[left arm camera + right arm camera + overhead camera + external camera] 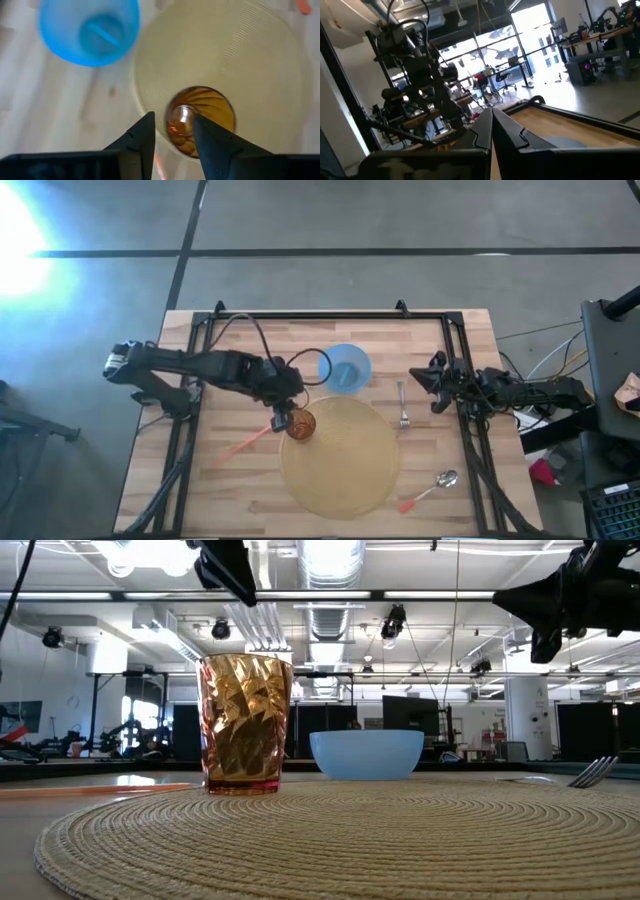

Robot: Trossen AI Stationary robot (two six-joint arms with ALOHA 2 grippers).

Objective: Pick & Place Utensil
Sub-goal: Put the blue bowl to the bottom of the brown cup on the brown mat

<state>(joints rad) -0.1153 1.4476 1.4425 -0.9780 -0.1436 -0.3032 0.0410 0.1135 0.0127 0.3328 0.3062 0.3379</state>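
An amber faceted cup (pixel 301 424) stands upright on the left edge of a round woven placemat (pixel 345 470). My left gripper (pixel 172 135) hangs open well above the cup (pixel 200 120), its fingers pointing steeply down with nothing between them. An orange-handled utensil (pixel 240 445) lies flat on the wood just left of the cup. A fork (pixel 402 408) lies right of the mat. A spoon with an orange handle (pixel 430 490) lies at the mat's near right. My right gripper (pixel 492 131) is shut at the table's right edge (pixel 428 380), touching nothing.
A blue bowl (pixel 347 368) stands on the wood just beyond the mat's far edge, close to the cup. A black frame rail (pixel 320 315) runs along the table's far side and down both sides. Bare wood lies at the near left.
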